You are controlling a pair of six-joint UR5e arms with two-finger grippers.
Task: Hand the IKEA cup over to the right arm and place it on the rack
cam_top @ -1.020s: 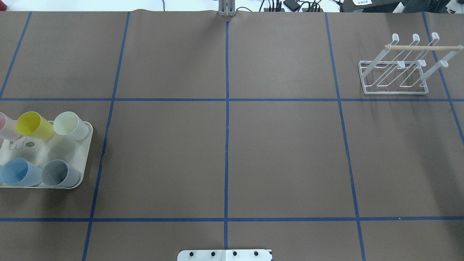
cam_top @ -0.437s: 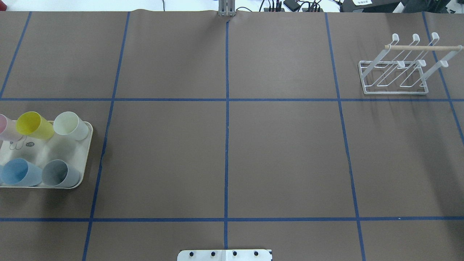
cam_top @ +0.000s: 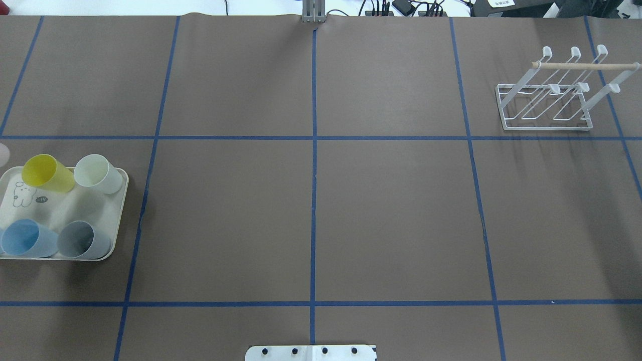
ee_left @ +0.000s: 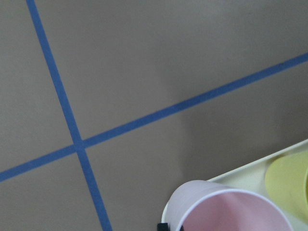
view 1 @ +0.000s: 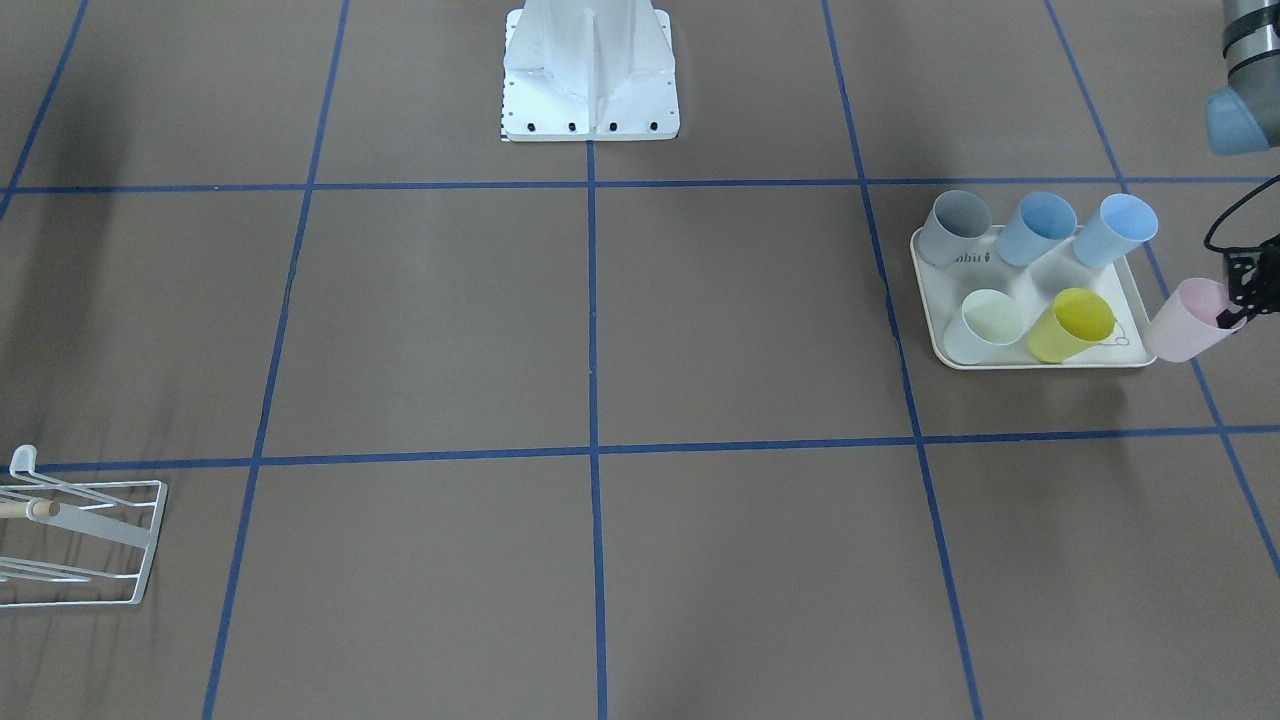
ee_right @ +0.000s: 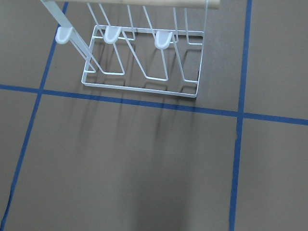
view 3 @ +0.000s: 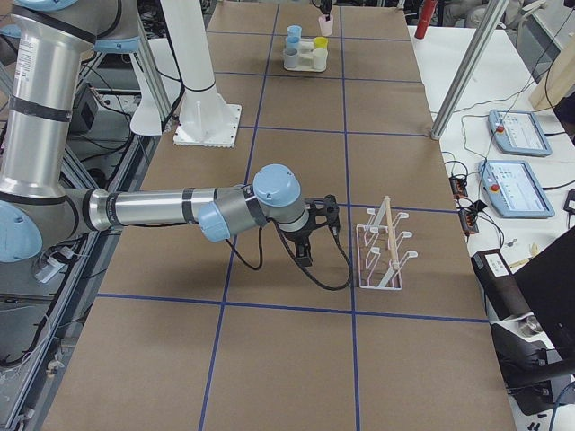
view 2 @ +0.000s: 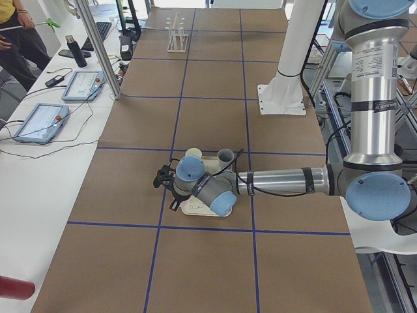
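Being gripped at its rim by the left tool [view 1: 1232,312], closed on it, the pink cup [view 1: 1185,322] is being held tilted just beside the tray [view 1: 1037,282]; opening of the right tool [view 3: 304,253] cannot be told.

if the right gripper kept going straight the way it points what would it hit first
Most likely the bare brown table, just short of the rack. The right gripper points down at it, though depth is unclear.
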